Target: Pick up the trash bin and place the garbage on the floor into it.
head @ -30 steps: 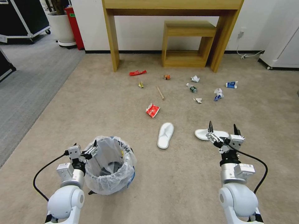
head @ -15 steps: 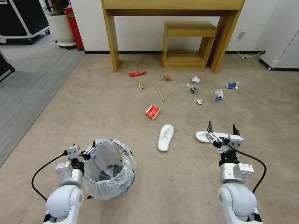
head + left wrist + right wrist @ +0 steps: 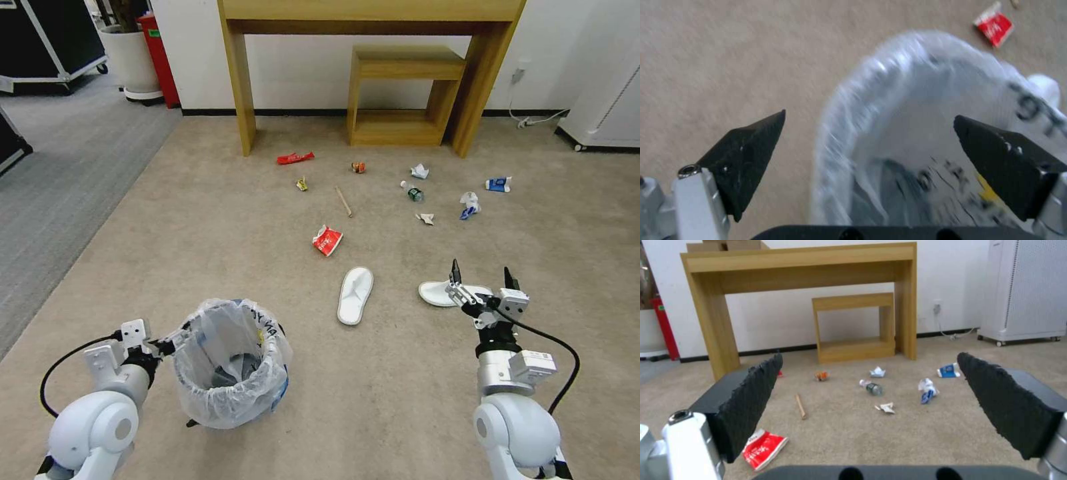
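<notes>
The trash bin [image 3: 230, 397], blue with a crinkly whitish bag, stands on the tan carpet floor [image 3: 373, 393] at the near left. My left gripper [image 3: 175, 339] is open at its left rim. The left wrist view shows the gripper [image 3: 869, 114] with one finger outside the bag rim [image 3: 853, 100] and one over the inside. Garbage lies ahead: a red wrapper [image 3: 327, 240], a second red wrapper [image 3: 295, 158], a wooden stick [image 3: 343, 200], a small bottle [image 3: 413, 192], crumpled paper [image 3: 419, 171] and blue-white packets [image 3: 469, 203]. My right gripper [image 3: 481, 268] hangs open above the carpet with nothing in it.
Two white slippers [image 3: 355, 295] [image 3: 440, 292] lie between me and the litter, one just under the right gripper. A wooden table [image 3: 240, 87] and a low shelf [image 3: 400, 93] stand against the wall. Grey ribbed carpet [image 3: 60, 200] lies to the left.
My left arm has swung out to the left and lower, bringing its gripper down to the bin's left rim. The bin and the right arm have hardly moved.
</notes>
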Controlling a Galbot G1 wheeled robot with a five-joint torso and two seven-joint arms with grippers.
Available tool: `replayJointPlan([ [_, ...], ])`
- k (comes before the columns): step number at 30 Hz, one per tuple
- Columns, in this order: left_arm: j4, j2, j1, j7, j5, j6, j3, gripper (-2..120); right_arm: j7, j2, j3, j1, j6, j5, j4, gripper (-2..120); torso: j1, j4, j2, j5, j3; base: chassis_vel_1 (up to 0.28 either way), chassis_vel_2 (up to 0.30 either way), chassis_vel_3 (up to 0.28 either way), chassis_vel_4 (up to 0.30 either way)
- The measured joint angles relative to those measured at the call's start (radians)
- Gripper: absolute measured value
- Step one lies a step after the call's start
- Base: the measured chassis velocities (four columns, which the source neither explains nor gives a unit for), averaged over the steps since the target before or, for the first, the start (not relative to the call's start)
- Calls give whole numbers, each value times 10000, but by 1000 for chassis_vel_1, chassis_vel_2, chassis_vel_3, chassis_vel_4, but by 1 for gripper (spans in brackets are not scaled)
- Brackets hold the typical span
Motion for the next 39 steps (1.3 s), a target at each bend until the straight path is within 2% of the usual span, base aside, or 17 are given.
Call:
replayJointPlan([
  [5,112,94,25,-321,-197,273,188,100,9,-12,18,3,-2,-1,6,100,0,-1,0,1,0,0,0,0,0],
  [9,810,318,-106,-398,-234,323,203,100,12,-46,30,23,-9,8,33,100,0,0,-1,-2,0,0,0,0,0],
  [16,1274,656,-234,-397,-343,376,214,99,14,7,42,23,-8,2,30,100,0,0,0,-2,0,0,0,0,0],
  [39,1796,868,-677,-621,-771,269,902,97,-3,170,36,82,103,-134,-183,100,-1,2,0,6,-1,0,0,0,0],
])
